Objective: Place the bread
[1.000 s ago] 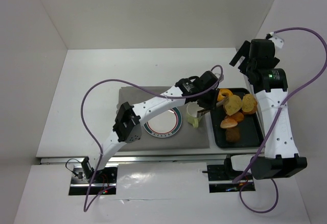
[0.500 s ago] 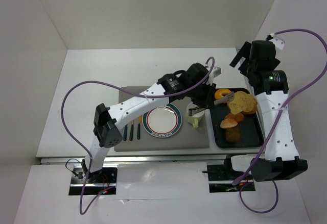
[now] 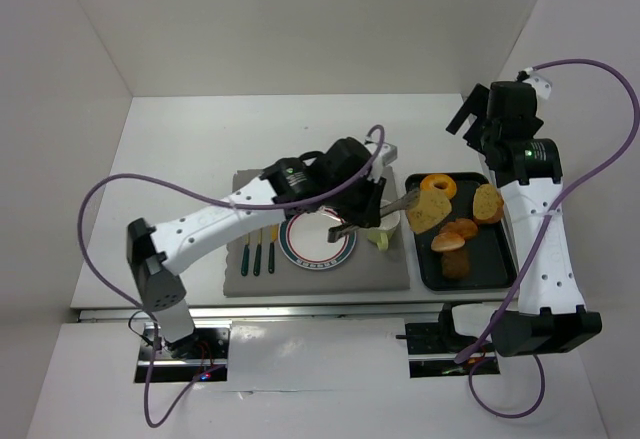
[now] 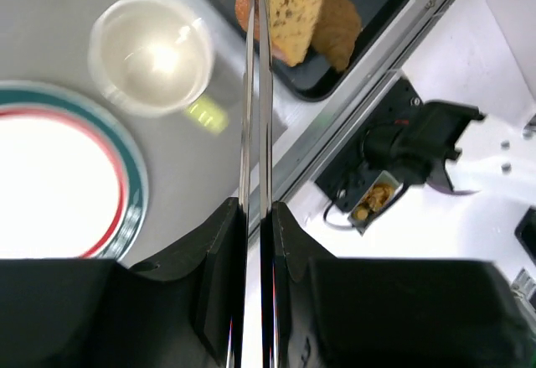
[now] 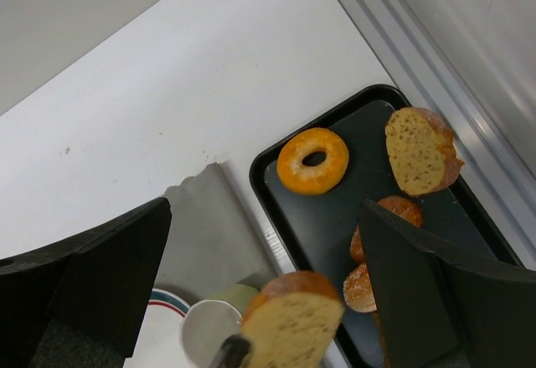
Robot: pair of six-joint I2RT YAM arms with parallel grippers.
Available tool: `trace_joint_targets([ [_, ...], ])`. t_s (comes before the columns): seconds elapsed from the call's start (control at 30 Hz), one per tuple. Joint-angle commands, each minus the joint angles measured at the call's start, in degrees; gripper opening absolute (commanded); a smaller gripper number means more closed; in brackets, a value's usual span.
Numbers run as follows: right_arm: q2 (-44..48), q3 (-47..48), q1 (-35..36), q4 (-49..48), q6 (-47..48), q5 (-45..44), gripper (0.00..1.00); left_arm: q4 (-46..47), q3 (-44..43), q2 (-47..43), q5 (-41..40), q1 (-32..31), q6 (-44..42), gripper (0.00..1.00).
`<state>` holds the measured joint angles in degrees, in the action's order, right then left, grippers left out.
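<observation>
L arm reaches fwd and R from its base at the near edge, over the grey mat (image 3: 395, 274). Nearest on the mat is the cutlery (image 3: 256, 256), dark green handles, at L. Next is the plate (image 3: 318, 241), white w/ a green and red rim. The cup (image 3: 384, 226), white w/ a lime handle, stands upright just R of the plate, near the mat's R edge.

L gripper (image 4: 254, 217) hangs over the plate's far-R rim and is clamped on the tongs (image 4: 255, 116). Its jaws are nearly together, w/ the two thin metal blades squeezed btwn them. The tong tips pinch the toast (image 3: 428, 209), a tan slice w/ browner crust, held on edge in the air. Top view puts it over the tray's L edge, just R of the cup. L wrist view shows the tray below it.

The black tray (image 3: 490, 259) sits R of the mat; can't tell if they touch. In it, near to far:
- The dark chunk (image 3: 456, 265) lies in the near-L part, apart from both grippers.
- The orange rolls (image 3: 455, 236) are just beyond it.
- A far slice (image 3: 488, 202), tan, lies toward the far R.
- The doughnut (image 3: 438, 183) is at the far-L corner, partly behind the toast in top view.

R arm stands R of the tray. R gripper (image 3: 472, 112) is farthest back, high over the table near the tray's far edge. Its fingers (image 5: 100, 276) are spread wide and grip nothing.
</observation>
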<state>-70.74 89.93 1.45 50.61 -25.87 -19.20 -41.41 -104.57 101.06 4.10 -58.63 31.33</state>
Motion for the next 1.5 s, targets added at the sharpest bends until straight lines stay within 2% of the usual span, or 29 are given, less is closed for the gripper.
trace_joint_targets([
  [0.0,0.9,0.0,-0.3,-1.6,0.2,-0.1,1.0,1.4,3.9,-9.7,-1.5,3.9,-1.2,0.0],
  [0.17,1.4,-1.3,-0.3,-2.6,0.2,1.3,1.0,-3.6,10.3,-18.1,-3.3,8.6,1.4,0.0],
  [0.4,1.4,-2.0,-0.3,-2.6,0.2,1.3,1.0,-5.4,25.6,-27.3,-0.6,19.1,5.8,0.0],
  [0.53,1.4,-2.0,-0.3,-3.1,0.2,1.8,1.0,-6.6,31.9,-28.0,2.2,23.4,7.4,0.0],
  [0.73,1.4,-3.0,-0.3,-3.7,-0.3,2.3,1.0,-3.1,39.3,-26.6,5.7,24.0,10.2,0.0],
  [0.77,1.4,-3.0,-0.3,-3.7,-0.3,2.3,1.0,-3.1,40.1,-26.1,5.7,24.0,10.8,0.02],
  [0.8,1.4,-3.0,-0.3,-3.7,-0.3,1.8,1.0,-3.1,40.1,-26.1,5.1,23.4,10.9,0.11],
  [0.9,1.4,-3.0,-0.3,-3.7,-0.3,1.8,1.0,-4.9,40.1,-25.6,2.1,22.8,11.4,0.51],
  [0.97,1.4,-3.6,-0.3,-3.7,-0.3,1.8,1.0,-5.8,38.7,-25.6,1.1,22.2,11.4,0.64],
  [1.0,1.4,-3.6,-0.3,-3.7,-0.3,1.8,1.0,-6.6,38.7,-25.6,1.1,22.2,11.4,0.68],
  [1.3,0.9,-5.3,-0.3,-3.1,0.2,2.9,1.0,-10.6,30.4,-27.8,-3.6,22.2,9.0,0.65],
  [1.47,0.9,-5.3,-0.3,-3.1,0.2,2.9,1.0,-7.8,25.6,-29.0,0.8,20.2,3.5,0.62],
])
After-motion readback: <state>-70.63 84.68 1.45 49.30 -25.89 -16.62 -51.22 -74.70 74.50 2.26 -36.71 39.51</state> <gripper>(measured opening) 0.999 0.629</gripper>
